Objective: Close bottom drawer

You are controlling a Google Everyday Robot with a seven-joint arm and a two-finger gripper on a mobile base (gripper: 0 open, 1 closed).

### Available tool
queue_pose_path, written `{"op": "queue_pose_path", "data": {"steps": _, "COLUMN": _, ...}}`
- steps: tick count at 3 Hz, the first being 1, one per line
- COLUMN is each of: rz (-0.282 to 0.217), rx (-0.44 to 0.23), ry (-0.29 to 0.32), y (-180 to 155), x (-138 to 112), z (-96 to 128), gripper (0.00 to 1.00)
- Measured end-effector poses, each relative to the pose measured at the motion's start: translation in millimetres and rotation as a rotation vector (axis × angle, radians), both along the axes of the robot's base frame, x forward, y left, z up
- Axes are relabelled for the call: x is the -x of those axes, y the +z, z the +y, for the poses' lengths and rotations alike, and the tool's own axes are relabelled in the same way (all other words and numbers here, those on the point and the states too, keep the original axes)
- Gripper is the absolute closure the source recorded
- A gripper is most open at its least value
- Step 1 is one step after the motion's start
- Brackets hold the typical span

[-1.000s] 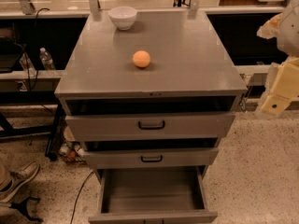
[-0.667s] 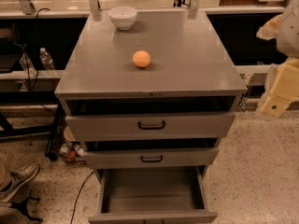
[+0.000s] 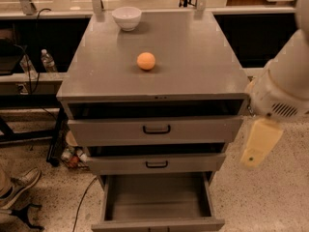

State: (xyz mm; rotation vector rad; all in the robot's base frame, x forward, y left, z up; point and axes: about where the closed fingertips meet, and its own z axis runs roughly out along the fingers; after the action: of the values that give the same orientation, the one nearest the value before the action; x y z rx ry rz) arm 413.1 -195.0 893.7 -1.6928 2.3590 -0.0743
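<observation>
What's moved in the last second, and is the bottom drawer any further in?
The gripper has dropped lower and swung in toward the cabinet's front corner. The bottom drawer is still pulled out, untouched; the orange ball and white bowl haven't moved.

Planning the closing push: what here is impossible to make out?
Camera view: bottom drawer front panel and handle, mostly cut off by the bottom edge.
Insides of top drawer and middle drawer: in shadow.
The gripper hangs right of the cabinet, touching nothing.
</observation>
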Motion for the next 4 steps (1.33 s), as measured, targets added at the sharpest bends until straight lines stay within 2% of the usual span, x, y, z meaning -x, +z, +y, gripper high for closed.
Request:
{"op": "queue_pose_path", "data": {"steps": 1, "rz": 0.122, "rx": -0.009, "ry": -0.067, "y": -86, "x": 25, "z": 3, "gripper": 0.00}}
{"op": "queue_pose_path", "data": {"steps": 2, "rz": 0.157, "rx": 0.007, "ry": -0.066, "y": -100, "x": 38, "z": -1, "gripper": 0.00}}
{"op": "queue_pose_path", "data": {"steps": 3, "rz": 0.157, "rx": 0.007, "ry": -0.066, "y": -100, "x": 38, "z": -1, "gripper": 0.00}}
{"op": "queue_pose_path", "data": {"steps": 4, "rz": 0.251, "rx": 0.014, "ry": -0.135, "y": -189, "x": 41, "z": 0, "gripper": 0.00}}
